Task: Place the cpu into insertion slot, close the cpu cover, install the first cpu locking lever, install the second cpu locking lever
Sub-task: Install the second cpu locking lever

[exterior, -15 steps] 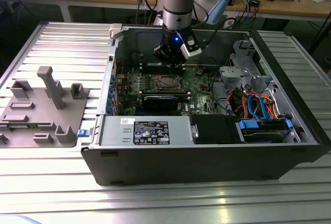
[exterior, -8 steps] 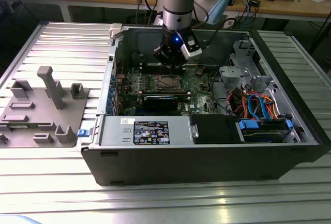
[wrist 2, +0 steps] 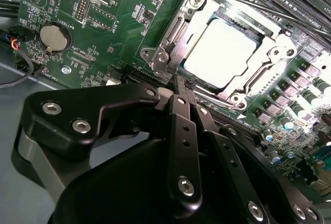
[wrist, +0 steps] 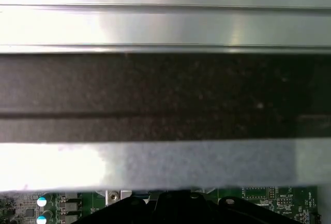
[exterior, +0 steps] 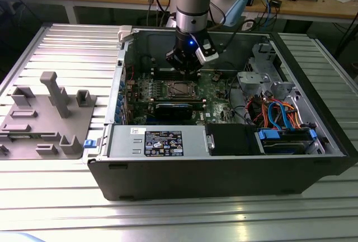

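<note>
**A:** Exterior view first, biggest thing down: what do you see?

**B:** The open computer case (exterior: 224,158) lies on the ribbed aluminium bench (exterior: 168,219), with the green motherboard (exterior: 215,82) flat on its floor. My arm comes down inside near the case's far wall, and my gripper (exterior: 187,63) hangs just above the board, at the far edge of the insertion slot (exterior: 180,89).

**A:** And the chip?

**B:** The second wrist view settles that. The cpu (wrist 2: 223,53) already sits in the slot, pale metal face up, and the cpu cover (wrist 2: 173,32) lies shut around it, its window framing the chip. A thin locking lever (wrist 2: 258,4) runs along one side of the frame.

**A:** Your gripper?

**B:** Fingers (wrist 2: 182,97) drawn together to a narrow point, nothing held, the tips right at the edge of the cover frame.

**A:** How would these parts handle?

**B:** My judgement: the chip is light, rigid and slick, and the pins beneath it are delicate, so I'd leave it alone. The lever is springy steel wire; its free end is the place to push, with steady, moderate force.

**A:** What does the first wrist view add?

**B:** The case wall (wrist: 165,94) close up as a dark band, with a strip of board below it. That tells me how near the wall I am, which the exterior view hardly shows.
</note>
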You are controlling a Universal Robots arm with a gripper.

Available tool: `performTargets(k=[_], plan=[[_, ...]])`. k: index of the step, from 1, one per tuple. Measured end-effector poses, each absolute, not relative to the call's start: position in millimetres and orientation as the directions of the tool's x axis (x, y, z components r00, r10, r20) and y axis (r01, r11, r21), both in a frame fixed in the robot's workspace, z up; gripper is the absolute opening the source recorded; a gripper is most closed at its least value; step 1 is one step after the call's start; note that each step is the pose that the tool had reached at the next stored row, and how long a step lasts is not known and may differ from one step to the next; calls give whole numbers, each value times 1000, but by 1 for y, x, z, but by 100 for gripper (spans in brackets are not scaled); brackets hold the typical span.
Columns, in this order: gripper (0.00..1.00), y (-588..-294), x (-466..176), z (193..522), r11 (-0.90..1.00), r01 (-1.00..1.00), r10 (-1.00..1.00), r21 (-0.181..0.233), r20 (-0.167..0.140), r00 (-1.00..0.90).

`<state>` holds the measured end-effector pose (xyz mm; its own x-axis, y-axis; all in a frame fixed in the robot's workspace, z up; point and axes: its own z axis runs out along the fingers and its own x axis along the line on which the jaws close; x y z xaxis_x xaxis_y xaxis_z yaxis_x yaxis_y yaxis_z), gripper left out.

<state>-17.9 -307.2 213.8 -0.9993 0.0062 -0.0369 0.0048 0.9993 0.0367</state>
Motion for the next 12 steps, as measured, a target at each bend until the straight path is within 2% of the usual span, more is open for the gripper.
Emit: performTargets(k=[12], plan=[[11, -308, -18, 217, 999, 5, 6, 36, -37, -999]])
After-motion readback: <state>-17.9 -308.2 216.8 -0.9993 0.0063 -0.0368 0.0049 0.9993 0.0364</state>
